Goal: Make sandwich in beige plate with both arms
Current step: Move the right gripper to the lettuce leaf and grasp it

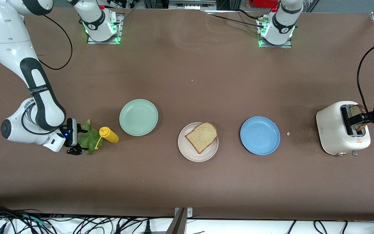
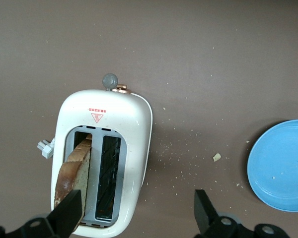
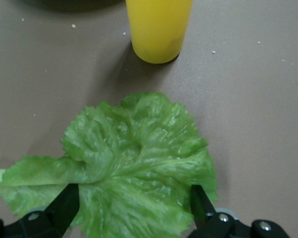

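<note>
The beige plate (image 1: 187,151) sits mid-table with one tan bread slice (image 1: 202,136) on it. A second bread slice (image 1: 357,113) stands in a slot of the white toaster (image 1: 334,130) at the left arm's end. In the left wrist view it shows (image 2: 73,171) in the toaster (image 2: 131,129). My left gripper (image 1: 359,122) (image 2: 136,213) is open over the toaster, one finger beside the slice. The green lettuce leaf (image 1: 90,140) (image 3: 134,158) lies flat on the table at the right arm's end. My right gripper (image 1: 81,140) (image 3: 134,208) is open, its fingers on either side of the leaf.
A yellow squeeze bottle (image 1: 109,135) (image 3: 159,29) lies beside the lettuce. A pale green plate (image 1: 138,117) and a blue plate (image 1: 260,135) (image 2: 280,166) flank the beige plate. Crumbs lie around the toaster.
</note>
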{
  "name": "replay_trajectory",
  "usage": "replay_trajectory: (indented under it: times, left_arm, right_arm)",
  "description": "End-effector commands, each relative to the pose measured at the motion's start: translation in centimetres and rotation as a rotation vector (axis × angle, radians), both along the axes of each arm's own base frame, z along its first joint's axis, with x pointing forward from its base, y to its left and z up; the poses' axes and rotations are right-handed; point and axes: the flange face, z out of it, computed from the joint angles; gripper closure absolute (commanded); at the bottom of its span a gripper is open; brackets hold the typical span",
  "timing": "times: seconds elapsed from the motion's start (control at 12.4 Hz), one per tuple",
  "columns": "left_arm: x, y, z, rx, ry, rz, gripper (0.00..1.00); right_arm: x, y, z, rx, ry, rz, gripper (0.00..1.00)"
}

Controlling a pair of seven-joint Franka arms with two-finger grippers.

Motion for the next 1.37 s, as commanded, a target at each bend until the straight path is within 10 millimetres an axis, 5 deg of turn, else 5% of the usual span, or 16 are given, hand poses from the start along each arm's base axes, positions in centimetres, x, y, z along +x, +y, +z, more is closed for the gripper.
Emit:
replay_trajectory:
  times: [0.0, 0.16, 0.24, 0.4, 1.29]
  left_arm:
    - [-0.2, -0.5, 1.0, 0.034, 0.007, -0.018, 0.01]
    - [-0.1, -0.5, 1.0, 0.035, 0.006, -0.027, 0.01]
    - [-0.2, -0.3, 1.0, 0.035, 0.005, -0.024, 0.01]
    - [-0.1, -0.5, 0.9, 0.034, 0.006, -0.027, 0.01]
    - [0.0, -0.4, 0.7, 0.034, 0.007, -0.027, 0.01]
  right_arm:
    - [-0.5, 0.0, -0.3, -0.028, -0.023, 0.022, 0.48]
    - [-0.8, 0.0, -0.9, -0.022, -0.010, 0.006, 0.94]
    - [-0.8, 0.0, -0.8, -0.023, -0.013, 0.015, 1.00]
    - [-0.5, 0.0, 0.8, -0.019, -0.019, 0.011, 1.00]
    - [-2.5, -0.9, 19.6, -0.032, 0.131, -0.016, 1.00]
